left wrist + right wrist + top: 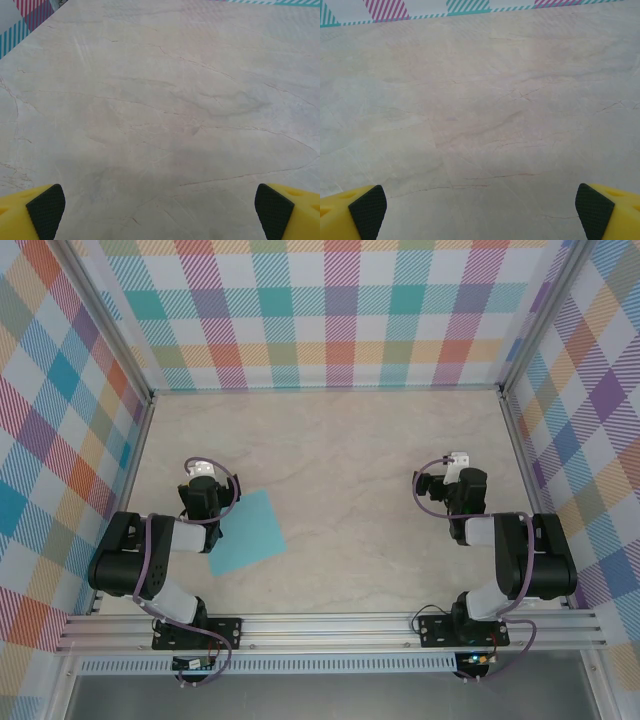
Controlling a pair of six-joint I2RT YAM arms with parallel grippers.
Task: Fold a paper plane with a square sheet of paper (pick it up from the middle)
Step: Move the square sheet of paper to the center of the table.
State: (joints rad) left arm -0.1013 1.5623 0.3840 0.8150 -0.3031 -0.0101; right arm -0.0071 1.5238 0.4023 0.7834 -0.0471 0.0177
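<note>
now | arms folded, elbows bent | left pincer (pixel 160 212) released | right pincer (pixel 480 212) released | square sheet of paper (pixel 248 532) flat beside left arm

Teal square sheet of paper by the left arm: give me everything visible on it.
The teal square sheet of paper is thin and plain, with no visible crease. It lies flat and unfolded on the beige marble-look table, turned slightly off the table's edges, in the near-left area. The black-and-white left arm hides its left corner; contact there can't be judged.
</note>
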